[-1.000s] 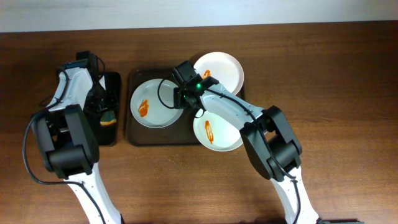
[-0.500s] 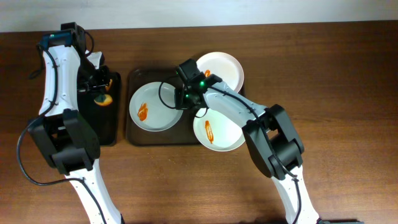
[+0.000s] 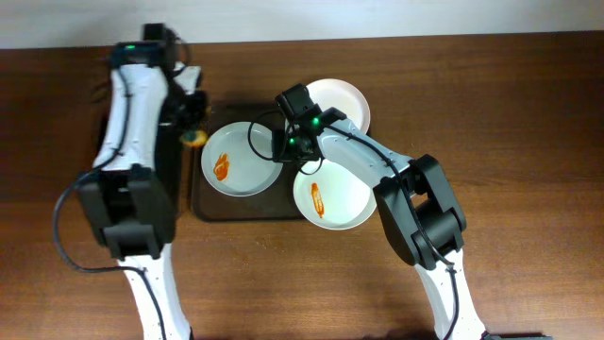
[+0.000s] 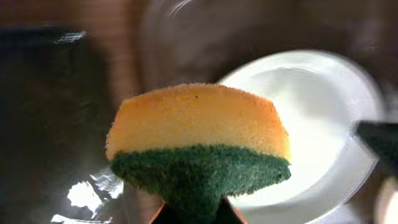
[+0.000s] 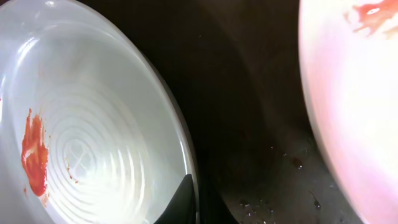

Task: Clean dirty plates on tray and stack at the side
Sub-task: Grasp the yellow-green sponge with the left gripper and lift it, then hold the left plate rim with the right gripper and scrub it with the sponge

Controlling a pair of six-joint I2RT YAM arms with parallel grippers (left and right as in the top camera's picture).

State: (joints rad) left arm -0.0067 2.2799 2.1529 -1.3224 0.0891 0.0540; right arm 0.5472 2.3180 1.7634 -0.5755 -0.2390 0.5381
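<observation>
Three white plates with orange-red smears are on the dark brown tray [image 3: 202, 206]: the left plate [image 3: 243, 162], the far right plate [image 3: 338, 102] and the near right plate [image 3: 332, 196]. My left gripper [image 3: 193, 132] is shut on a yellow and green sponge [image 4: 198, 140], held above the tray's left edge beside the left plate [image 4: 317, 118]. My right gripper [image 3: 285, 156] is shut on the left plate's right rim [image 5: 184, 186]. One finger lies inside the rim. The plate's smear [image 5: 34, 155] shows in the right wrist view, as does the far right plate [image 5: 354, 99].
A narrower black tray [image 3: 177, 175] lies left of the brown tray, mostly hidden under my left arm. The brown wooden table [image 3: 510, 142] stretches to the right. A pale wall strip runs along the far edge.
My left gripper has lifted the sponge off the black tray and carried it right, to the brown tray's left edge. My right gripper has stayed at the left plate's rim.
</observation>
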